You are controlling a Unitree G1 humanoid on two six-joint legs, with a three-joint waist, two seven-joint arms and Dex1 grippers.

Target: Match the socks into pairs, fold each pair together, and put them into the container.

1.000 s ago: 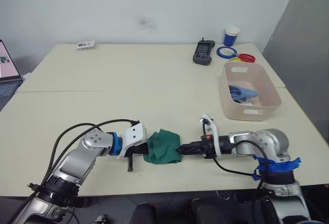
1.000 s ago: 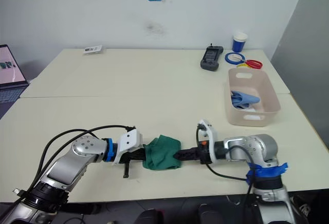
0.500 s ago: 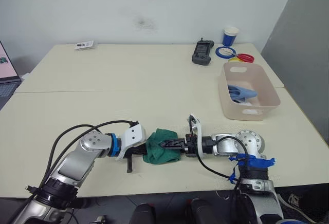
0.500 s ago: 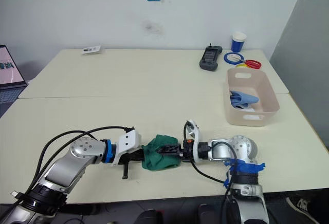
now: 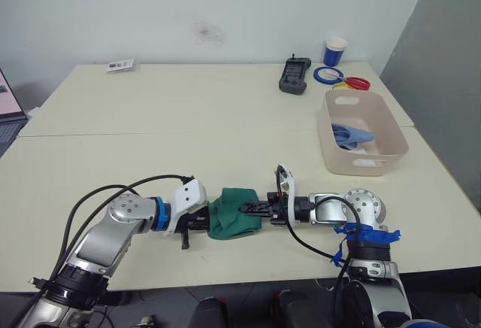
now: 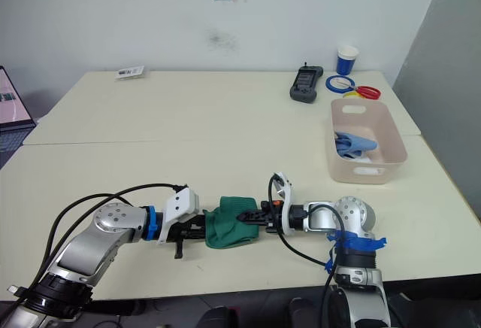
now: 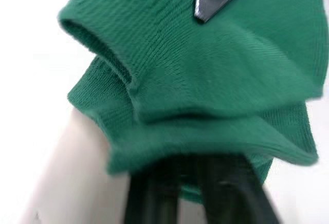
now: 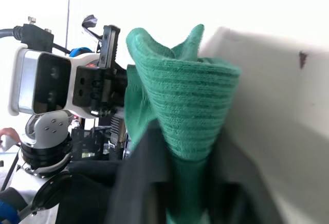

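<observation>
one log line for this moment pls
green socks on table | left gripper shut on green socks | right gripper shut on green socks | container holds blue socks

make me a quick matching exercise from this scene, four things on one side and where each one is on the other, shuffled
Things:
1. green socks
2. light blue sock
3. blue-and-white cup
4. black handheld device

Places:
A. far right corner of the table
B. between the left gripper and right gripper, at the near edge
C. inside the container
D. on the table, left of the coloured rings

Pairs: 1-B, 2-C, 3-A, 4-D
</observation>
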